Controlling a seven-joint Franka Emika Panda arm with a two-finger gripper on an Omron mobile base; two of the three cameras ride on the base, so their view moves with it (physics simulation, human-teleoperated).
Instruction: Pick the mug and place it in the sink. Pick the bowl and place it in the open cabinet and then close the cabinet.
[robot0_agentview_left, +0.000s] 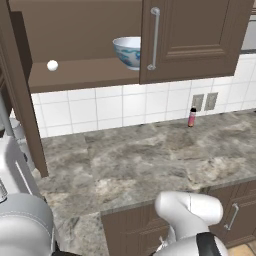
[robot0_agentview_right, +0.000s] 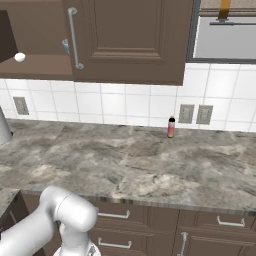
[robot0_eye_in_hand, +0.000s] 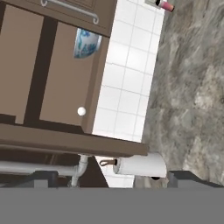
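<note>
Bowl (robot0_agentview_left: 127, 51) sits upright on the shelf of the open wall cabinet (robot0_agentview_left: 195, 35), at the right end of the open half, its right side hidden behind the edge of the closed right-hand door; white, blue pattern on the outside. From the right base view just a sliver of the bowl (robot0_agentview_right: 66, 47) shows beside that door's bar handle (robot0_agentview_right: 74, 38). The hand view, rolled sideways, shows the bowl (robot0_eye_in_hand: 86, 43) against the shelf, nothing touching it. A small white ball (robot0_agentview_left: 52, 65) lies on the same shelf, well left of the bowl and apart from it. The cabinet's left door (robot0_agentview_left: 22, 95) stands swung out, seen edge-on at the left of the left base view. Below runs white wall tile, then a grey marbled counter (robot0_agentview_left: 150, 155). A slim red-pink bottle (robot0_agentview_left: 192, 117) stands upright at the back of the counter, just beside two wall sockets (robot0_agentview_left: 204, 102). Gripper (robot0_eye_in_hand: 111, 180): two dark fingertips (robot0_eye_in_hand: 43, 178) at the bottom of the hand view, spread fully wide, holding nothing, well away from the bowl. A white paper-towel roll (robot0_eye_in_hand: 141, 165) lies between them in that view.
</note>
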